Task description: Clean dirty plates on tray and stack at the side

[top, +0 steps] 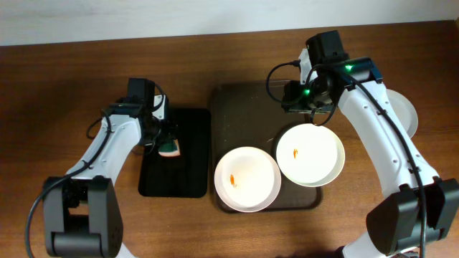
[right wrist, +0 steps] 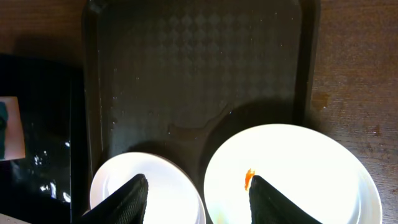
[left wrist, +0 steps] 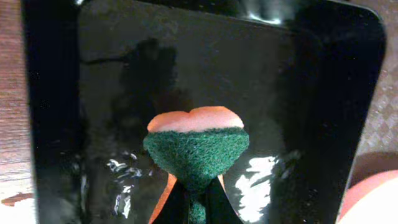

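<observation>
Two white plates lie at the near end of the dark brown tray, each with a small orange smear: one at the left and one at the right. A third white plate lies on the table at the far right, half hidden by my right arm. My right gripper is open and empty above the tray; its wrist view shows the fingers spread over both plates. My left gripper is shut on a green-and-orange sponge over the black tray.
The narrower black tray lies left of the brown tray, on a brown wooden table. A wet smear shows on the brown tray's floor. The sponge also shows in the overhead view.
</observation>
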`<state>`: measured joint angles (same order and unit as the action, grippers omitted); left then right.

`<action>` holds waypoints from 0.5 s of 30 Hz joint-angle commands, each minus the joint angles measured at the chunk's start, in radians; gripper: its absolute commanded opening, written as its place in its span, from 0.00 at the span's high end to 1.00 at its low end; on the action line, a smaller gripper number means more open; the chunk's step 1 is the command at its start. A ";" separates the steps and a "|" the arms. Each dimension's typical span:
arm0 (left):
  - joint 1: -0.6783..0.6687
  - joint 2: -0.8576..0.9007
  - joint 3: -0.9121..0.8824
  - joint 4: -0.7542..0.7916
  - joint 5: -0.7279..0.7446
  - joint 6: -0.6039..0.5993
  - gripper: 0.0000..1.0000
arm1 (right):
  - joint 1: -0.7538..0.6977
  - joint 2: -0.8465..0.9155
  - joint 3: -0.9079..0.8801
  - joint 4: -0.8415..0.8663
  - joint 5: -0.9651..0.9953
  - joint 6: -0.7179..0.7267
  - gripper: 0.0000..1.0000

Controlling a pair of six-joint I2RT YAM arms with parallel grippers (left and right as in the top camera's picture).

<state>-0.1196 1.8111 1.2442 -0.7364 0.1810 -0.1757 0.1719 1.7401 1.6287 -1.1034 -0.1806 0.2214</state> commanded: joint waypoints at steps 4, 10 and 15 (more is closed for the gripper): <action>-0.061 0.075 -0.155 0.153 -0.045 0.013 1.00 | 0.005 0.008 -0.001 -0.006 0.009 -0.005 0.45; -0.074 0.100 -0.117 0.130 -0.144 0.013 1.00 | -0.002 0.043 -0.020 -0.132 0.168 0.057 0.45; -0.074 0.043 0.004 -0.002 -0.145 0.013 1.00 | 0.007 0.112 -0.171 -0.037 0.106 0.121 0.78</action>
<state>-0.1963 1.8759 1.1927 -0.7166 0.0711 -0.1753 0.1711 1.8065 1.5345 -1.1843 -0.0830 0.2832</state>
